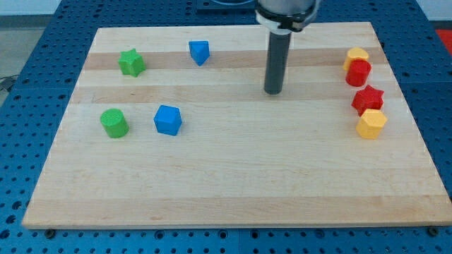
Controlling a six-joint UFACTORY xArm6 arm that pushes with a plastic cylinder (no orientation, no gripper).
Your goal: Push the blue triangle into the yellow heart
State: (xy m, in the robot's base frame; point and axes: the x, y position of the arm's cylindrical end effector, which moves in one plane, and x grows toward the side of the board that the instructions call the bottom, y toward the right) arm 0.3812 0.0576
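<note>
Facing blue triangle point(199, 51), my tip point(273, 92)

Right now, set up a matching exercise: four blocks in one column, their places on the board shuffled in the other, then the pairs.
1. blue triangle
2. green star
3. yellow heart
4. green cylinder

A. view's right, touching the red cylinder
B. far left, below the star
C. top left corner area
D. top, left of my tip

Pairs: 1-D, 2-C, 3-A, 4-B
</note>
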